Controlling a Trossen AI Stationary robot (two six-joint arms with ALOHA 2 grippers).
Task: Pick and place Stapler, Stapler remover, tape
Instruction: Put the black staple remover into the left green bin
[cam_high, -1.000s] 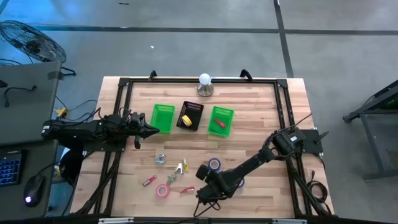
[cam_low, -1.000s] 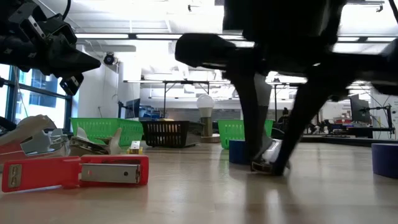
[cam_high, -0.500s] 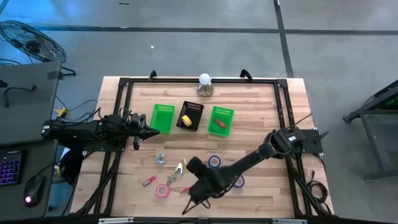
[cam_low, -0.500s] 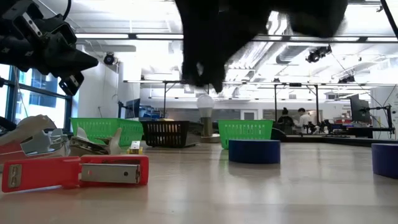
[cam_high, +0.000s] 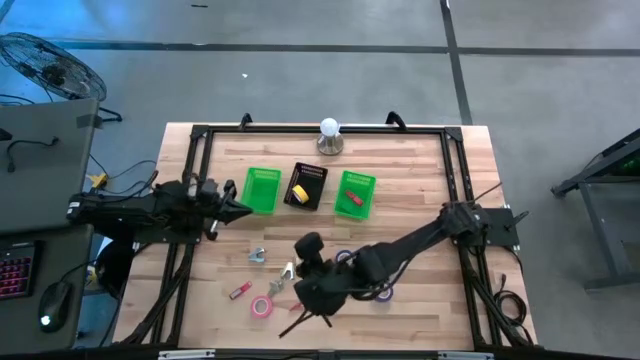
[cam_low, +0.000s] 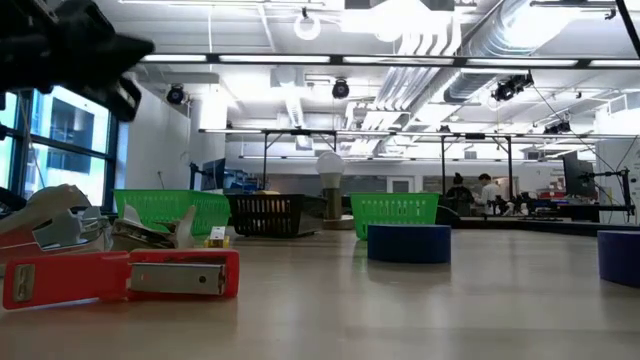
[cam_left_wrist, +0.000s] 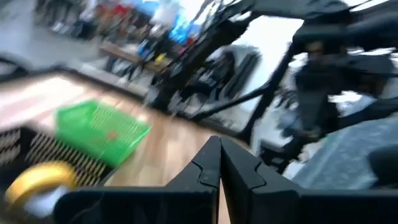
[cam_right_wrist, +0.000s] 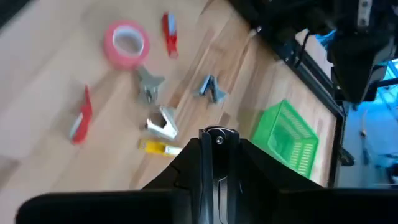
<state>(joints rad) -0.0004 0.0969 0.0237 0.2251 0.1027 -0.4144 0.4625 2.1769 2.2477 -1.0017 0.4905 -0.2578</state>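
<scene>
My right gripper (cam_high: 320, 302) (cam_right_wrist: 213, 134) hangs above the table's near middle, shut on a small stapler remover that its fingers mostly hide. Below it lie the pink tape (cam_right_wrist: 127, 42), two red staplers (cam_right_wrist: 81, 115) (cam_right_wrist: 169, 28) and several metal stapler removers (cam_right_wrist: 149, 84). The blue tape (cam_low: 408, 243) and the purple tape (cam_high: 385, 293) lie flat on the table beside the arm. The yellow tape (cam_high: 298, 190) lies in the black basket. My left gripper (cam_high: 243, 207) (cam_left_wrist: 217, 158) is shut in the air at the left green basket (cam_high: 262, 189). My right gripper pinches the stapler remover between its two fingers. Only a small pale bit (cam_right_wrist: 215, 138) shows at their free ends, and the fingers hide the rest. It is lifted clear of the table, and the fingers slant down from the table's right.
Three baskets stand in a row at the far middle: the left green one, a black one (cam_high: 306, 186) and a right green one (cam_high: 355, 193) with a red thing inside. A bulb on a stand (cam_high: 330, 133) is at the far edge. A dark frame (cam_high: 200, 135) borders the table.
My right gripper stood on the table shut on a small pale thing. It has risen out of the low view with that thing and swung toward the table's left and far side. My left gripper has risen a little and drawn slightly toward the table's left edge.
</scene>
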